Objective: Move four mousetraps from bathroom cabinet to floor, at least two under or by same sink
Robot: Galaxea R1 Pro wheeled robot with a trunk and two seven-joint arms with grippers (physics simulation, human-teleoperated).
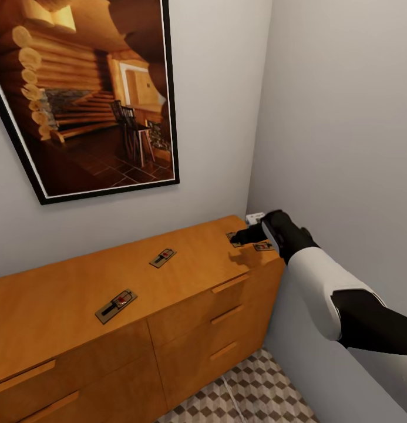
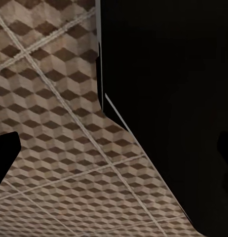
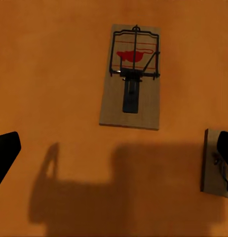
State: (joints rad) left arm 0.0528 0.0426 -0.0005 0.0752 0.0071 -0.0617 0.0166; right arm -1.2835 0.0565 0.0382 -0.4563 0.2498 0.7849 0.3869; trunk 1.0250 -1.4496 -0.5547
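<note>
Right gripper [image 1: 241,237] wide above mousetrap [image 3: 131,76] on cabinet [image 1: 62,294]; left wrist view: bathroom floor [image 2: 55,143].

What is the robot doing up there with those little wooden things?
The robot's right gripper hovers, open, over the far corner of the orange cabinet, above two mousetraps. Two more mousetraps lie further along the top. None is on the patterned floor yet. The left gripper hangs low over the floor tiles.
</note>
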